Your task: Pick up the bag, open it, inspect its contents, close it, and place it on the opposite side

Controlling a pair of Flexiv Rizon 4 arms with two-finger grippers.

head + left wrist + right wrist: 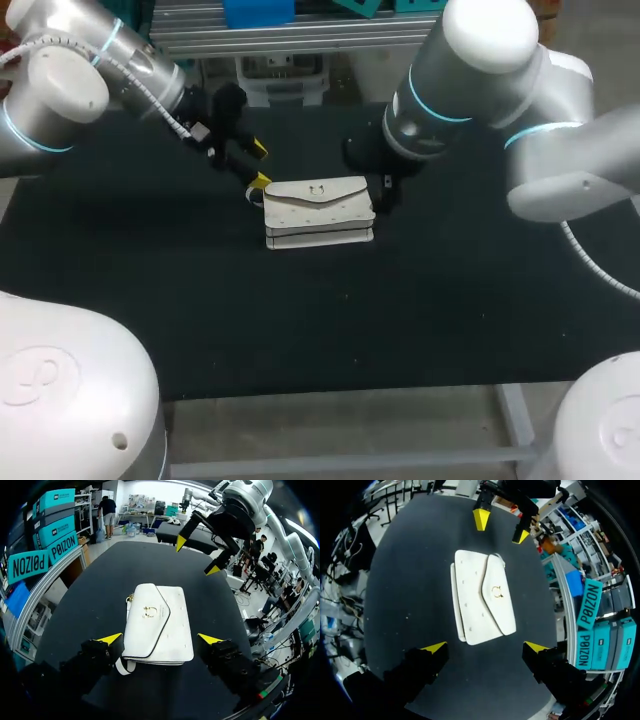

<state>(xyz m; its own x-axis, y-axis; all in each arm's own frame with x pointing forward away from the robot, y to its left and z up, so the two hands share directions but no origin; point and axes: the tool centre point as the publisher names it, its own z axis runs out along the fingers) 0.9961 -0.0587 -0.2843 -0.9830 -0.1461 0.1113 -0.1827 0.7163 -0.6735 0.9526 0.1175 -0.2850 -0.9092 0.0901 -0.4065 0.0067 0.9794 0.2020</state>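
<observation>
Black tabletop point(200, 300) carries the white bag point(318, 212), lying flat at the frame's centre with its flap closed and a small gold clasp point(149, 611). The left gripper point(160, 639) is spread wide at the bag's left end. The right gripper point(485, 647) gapes wide near its right end.

Bag point(318, 210) on table point(200, 320) between both arms' fingers point(259, 182)
</observation>
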